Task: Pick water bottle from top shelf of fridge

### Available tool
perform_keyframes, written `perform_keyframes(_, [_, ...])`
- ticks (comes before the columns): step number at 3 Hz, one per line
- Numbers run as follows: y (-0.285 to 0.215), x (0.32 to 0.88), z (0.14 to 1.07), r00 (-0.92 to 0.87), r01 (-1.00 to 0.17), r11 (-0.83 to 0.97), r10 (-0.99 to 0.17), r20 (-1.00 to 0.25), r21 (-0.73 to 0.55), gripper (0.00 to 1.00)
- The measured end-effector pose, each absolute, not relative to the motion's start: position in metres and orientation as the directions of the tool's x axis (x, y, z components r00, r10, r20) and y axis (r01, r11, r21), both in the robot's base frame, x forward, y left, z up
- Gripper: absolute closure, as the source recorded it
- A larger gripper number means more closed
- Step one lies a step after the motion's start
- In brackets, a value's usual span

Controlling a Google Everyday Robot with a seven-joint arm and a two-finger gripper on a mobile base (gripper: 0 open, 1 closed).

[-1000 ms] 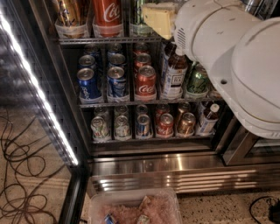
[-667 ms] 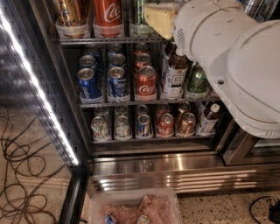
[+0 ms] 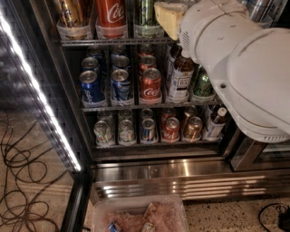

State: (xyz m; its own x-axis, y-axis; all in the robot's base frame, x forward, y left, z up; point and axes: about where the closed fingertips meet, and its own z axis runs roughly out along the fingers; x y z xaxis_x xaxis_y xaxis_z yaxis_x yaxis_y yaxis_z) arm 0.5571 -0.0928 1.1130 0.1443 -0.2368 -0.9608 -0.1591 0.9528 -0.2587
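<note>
Nearest to me, a clear plastic tub (image 3: 138,213) sat on the speckled floor, holding pinkish stuff and a couple of cans. Dark cables (image 3: 20,181) looped over the floor to its left. Just behind the tub ran the shiny steel base of the fridge (image 3: 163,168), and a bright light strip (image 3: 43,102) slanted up the door edge on the left.

Inside, the lowest rack carried a row of short cans. The rack above it held blue cans (image 3: 92,86), a red can (image 3: 150,84), a brown-drink bottle (image 3: 181,77) and a green can (image 3: 202,85) on the right.

My white arm (image 3: 235,59) filled the upper right and hid the right end of the racks. My gripper (image 3: 168,19) was up at the top shelf (image 3: 113,41), a pale yellowish block above its front rail; whether it was spread or clamped on anything did not show.

The water bottle (image 3: 146,13) stood in the third clear holder from the left, just beside the gripper on its left, with a red cola drink (image 3: 110,13) and a gold can (image 3: 72,13) further left.
</note>
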Motion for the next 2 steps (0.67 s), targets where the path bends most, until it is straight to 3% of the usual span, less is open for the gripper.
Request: perform_keyframes(2, [-0.099, 0.5658, 1.106, 0.153, -0.116, 0.957, -0.247, -0.957, -0.265, 0.39])
